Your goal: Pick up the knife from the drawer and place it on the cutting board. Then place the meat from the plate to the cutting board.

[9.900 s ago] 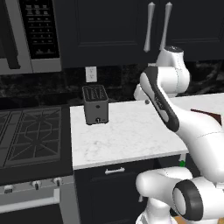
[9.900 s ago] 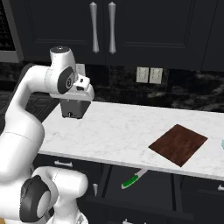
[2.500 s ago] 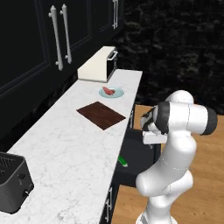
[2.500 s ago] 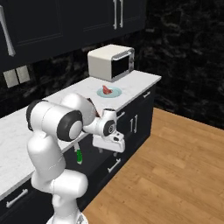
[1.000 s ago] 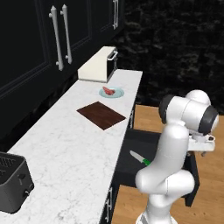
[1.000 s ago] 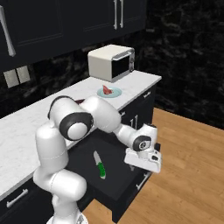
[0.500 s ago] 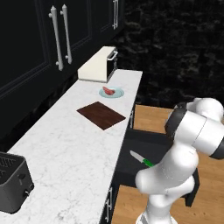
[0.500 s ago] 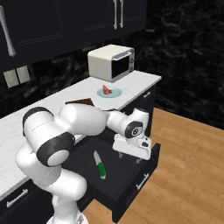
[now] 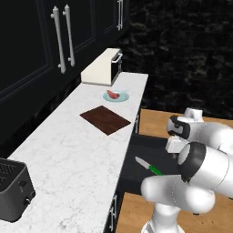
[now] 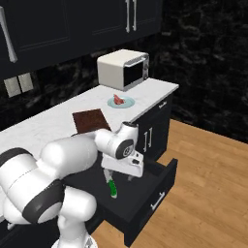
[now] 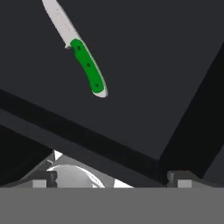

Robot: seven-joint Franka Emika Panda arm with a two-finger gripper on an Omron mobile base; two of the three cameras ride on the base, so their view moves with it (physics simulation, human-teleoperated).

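The drawer [image 10: 145, 193] stands pulled well out from the dark cabinets under the bench [image 9: 68, 150], and the knife [image 11: 81, 57] lies flat on its dark floor, with nothing else seen in the drawer. In the hand view the knife is placed ahead of the gripper [image 11: 111, 177] and off to the upper left, beyond the drawer's near wall, so a reach forward and down into the drawer is judged to be what the coming grasp needs. The knife's long axis runs on a slant across that view — blade toward the top left, green handle toward the lower right, the handle end being the nearer one. The two finger tips [image 11: 43, 178] are seen set wide apart at the bottom of the hand view, with nothing between them (the gripper is empty). In the right base view the hand is held above the drawer, just over the knife's blade end.

Relative to the drawer, the cutting board [image 9: 105, 119] lies up on the white marbled bench directly above and a little back, and the plate [image 9: 116, 96] with the meat [image 9: 112, 94] on it sits just beyond the board, toward a cream microwave [image 9: 102, 67] at the bench's far end. A black toaster [image 9: 13, 189] stands at the opposite end of the bench. Below the drawer a wooden floor [image 10: 208, 164] is spread, and dark cabinets and a black stone wall enclose the room.
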